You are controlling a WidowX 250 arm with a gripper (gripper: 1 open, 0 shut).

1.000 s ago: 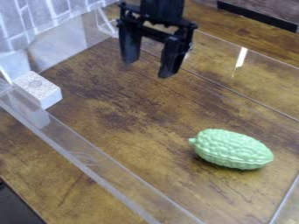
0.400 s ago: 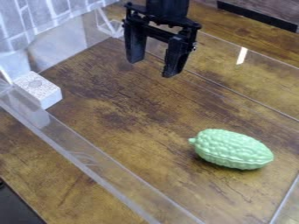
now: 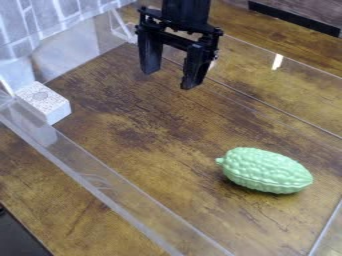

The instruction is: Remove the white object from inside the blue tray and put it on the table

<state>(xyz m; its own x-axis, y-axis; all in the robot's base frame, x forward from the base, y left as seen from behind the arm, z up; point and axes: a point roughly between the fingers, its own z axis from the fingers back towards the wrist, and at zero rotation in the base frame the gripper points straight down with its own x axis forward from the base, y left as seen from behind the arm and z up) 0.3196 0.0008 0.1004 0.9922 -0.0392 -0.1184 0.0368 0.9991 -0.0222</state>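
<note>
**One block, one gripper, one fruit on worn wood**

At far left, one small white object (image 3: 42, 99), rectangular and speckled like sponge, sits by clear plastic panels (image 3: 94, 175). One black gripper (image 3: 174, 76) hangs with jaws spread, empty, over the scuffed wood-grain table (image 3: 160, 130). Right: one bumpy green oval fruit (image 3: 265, 170).

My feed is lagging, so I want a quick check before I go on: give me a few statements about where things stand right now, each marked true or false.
1. The end effector is open and holds nothing. True.
2. The white object sits at the left edge of the picture, apart from the end effector. True.
3. The green fruit is gripped between the fingers. False: it lies on the table, at lower right.
4. The end effector points sideways. False: it points down at the table.
5. The white object touches the green fruit. False: they lie far apart.
</note>
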